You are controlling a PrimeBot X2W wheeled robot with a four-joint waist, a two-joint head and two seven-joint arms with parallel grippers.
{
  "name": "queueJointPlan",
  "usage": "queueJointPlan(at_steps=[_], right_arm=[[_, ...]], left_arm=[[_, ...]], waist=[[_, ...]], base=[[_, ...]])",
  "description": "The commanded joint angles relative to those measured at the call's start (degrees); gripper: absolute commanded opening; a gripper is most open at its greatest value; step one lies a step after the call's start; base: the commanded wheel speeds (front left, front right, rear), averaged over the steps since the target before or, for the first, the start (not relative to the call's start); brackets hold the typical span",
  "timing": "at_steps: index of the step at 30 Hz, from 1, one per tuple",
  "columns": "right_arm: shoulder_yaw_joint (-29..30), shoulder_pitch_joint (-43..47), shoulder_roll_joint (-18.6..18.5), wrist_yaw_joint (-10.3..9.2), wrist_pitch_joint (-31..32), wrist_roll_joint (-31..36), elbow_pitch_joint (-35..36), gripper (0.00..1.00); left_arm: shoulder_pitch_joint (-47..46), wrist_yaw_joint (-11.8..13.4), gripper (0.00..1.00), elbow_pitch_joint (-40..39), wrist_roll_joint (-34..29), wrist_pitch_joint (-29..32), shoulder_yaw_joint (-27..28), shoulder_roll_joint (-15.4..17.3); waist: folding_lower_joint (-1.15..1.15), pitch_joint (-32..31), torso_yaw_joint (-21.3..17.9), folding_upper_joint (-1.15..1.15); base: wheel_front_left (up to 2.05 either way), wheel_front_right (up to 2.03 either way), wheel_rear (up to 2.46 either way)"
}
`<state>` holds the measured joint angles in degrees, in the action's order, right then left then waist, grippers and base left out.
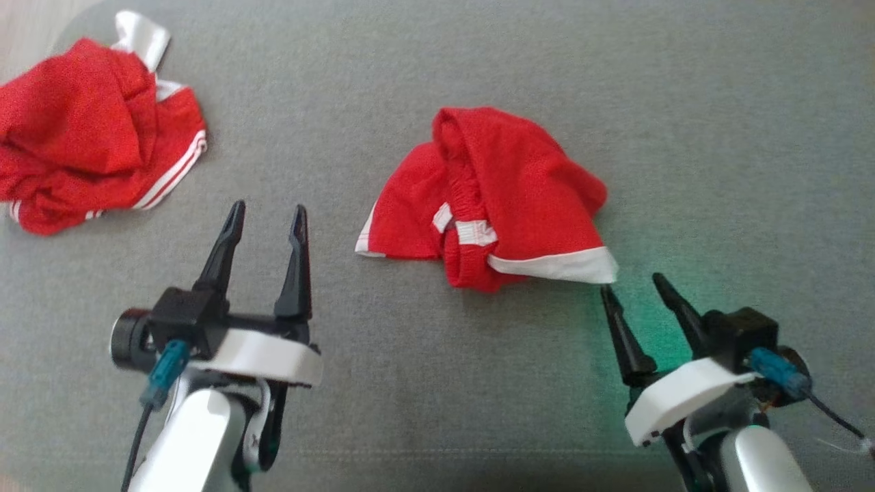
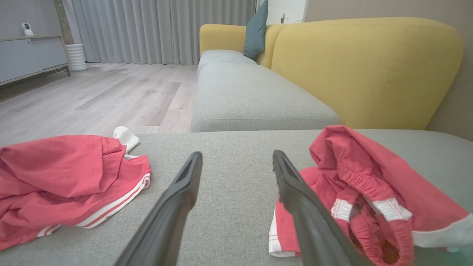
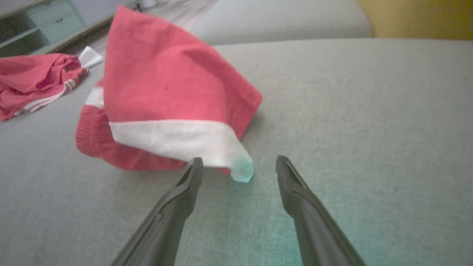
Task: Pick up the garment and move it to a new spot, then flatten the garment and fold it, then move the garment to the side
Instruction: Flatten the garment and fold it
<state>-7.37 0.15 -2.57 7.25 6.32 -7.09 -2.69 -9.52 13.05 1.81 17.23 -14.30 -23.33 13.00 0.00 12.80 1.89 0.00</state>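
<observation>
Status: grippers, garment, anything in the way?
Jaws open, empty: left gripper, right gripper. Centre, crumpled red garment, white hem corner just off right gripper. Far left, second red garment, clear.

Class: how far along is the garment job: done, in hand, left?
Done: nothing; the centre garment lies crumpled on the cushion. In hand: right end effector open beside its white hem, left end effector open, empty. Left: pick up, move, flatten, fold, set aside.
</observation>
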Motion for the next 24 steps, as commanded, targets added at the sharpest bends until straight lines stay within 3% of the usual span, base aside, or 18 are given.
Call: queueJointPlan(at_steps=[1,9,10,11,12,17,24], right_arm=[[-1.74,-2.41,-0.35,0.24,-0.47,0.35,0.96,1.0],[-2.58,-7.75,-1.35,0.24,-2.25,4.31,-6.55,1.0],[-2.36,-8.19,-1.3,0.24,-2.48,4.2,-7.02,0.85],[-1.98,-8.58,-1.25,0.24,-2.95,4.1,-7.09,0.07],[-1.48,-8.83,-1.2,0.24,-3.38,3.99,-6.93,0.0],[2.08,-8.89,-1.27,0.24,-4.29,4.6,-4.01,0.0],[9.68,-10.0,-4.24,0.24,-3.5,5.92,1.41,0.0]], left_arm=[[-2.99,-0.24,1.0,-1.92,-0.4,-0.7,2.18,0.3],[-4.97,-1.71,1.0,-1.12,-1.54,-0.7,3.38,-1.32],[-5.1,-1.86,1.0,-1.01,-1.71,-0.7,3.54,-1.49],[-5.17,-1.99,1.0,-0.93,-1.88,-0.7,3.71,-1.65],[-5.19,-2.1,1.0,-0.89,-2.03,-0.7,3.91,-1.82],[-4.77,-2.37,1.0,-0.89,-2.52,-0.7,4.9,-2.35],[-4.55,-3.17,1.0,-1.05,-3.44,-0.7,6.12,-2.73]], waist=[[0.0,1.59,1.31,0.0],[0.0,4.49,3.16,0.0],[0.0,4.54,3.22,0.0],[0.0,4.56,3.23,0.0],[0.0,4.57,3.21,0.0],[0.0,4.32,2.5,0.0],[0.0,4.4,0.75,0.0]], base=[[0.0,0.0,0.0],[0.0,0.0,0.0],[0.0,0.0,0.0],[0.0,0.0,0.0],[0.0,0.0,0.0],[0.0,0.0,0.0],[0.0,0.0,0.0]])
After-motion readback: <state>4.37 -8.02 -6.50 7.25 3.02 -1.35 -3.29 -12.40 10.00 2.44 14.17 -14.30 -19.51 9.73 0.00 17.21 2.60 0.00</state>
